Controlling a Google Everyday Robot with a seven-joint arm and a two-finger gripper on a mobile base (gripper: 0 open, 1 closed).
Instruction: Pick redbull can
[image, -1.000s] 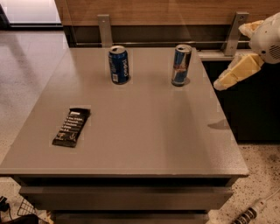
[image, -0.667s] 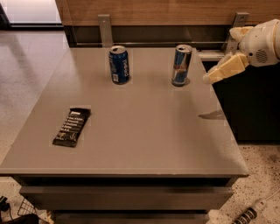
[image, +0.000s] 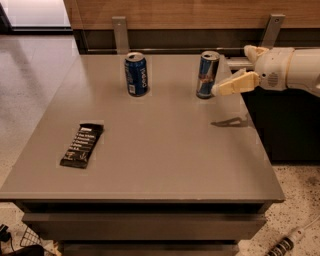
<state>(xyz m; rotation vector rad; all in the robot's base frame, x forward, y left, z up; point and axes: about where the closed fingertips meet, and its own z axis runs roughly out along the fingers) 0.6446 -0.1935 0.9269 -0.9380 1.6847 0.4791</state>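
The redbull can (image: 207, 75) stands upright at the back right of the grey table (image: 160, 150). It is tall and slim, blue and silver with a red mark. My gripper (image: 231, 70) comes in from the right at can height, just right of the can. Its fingers are spread apart and hold nothing. The near cream finger (image: 235, 84) has its tip next to the can's lower right side; I cannot tell if it touches. The far finger (image: 254, 50) sits behind and to the right of the can.
A wider dark-blue can (image: 136, 74) stands at the back, left of the redbull can. A black snack bar (image: 82, 145) lies flat at the left. A wooden wall with metal brackets (image: 119, 31) runs behind the table. A dark cabinet (image: 285, 125) stands to the right.
My gripper has moved left, from beyond the table's right edge to just beside the redbull can. The cans and the snack bar have not moved.
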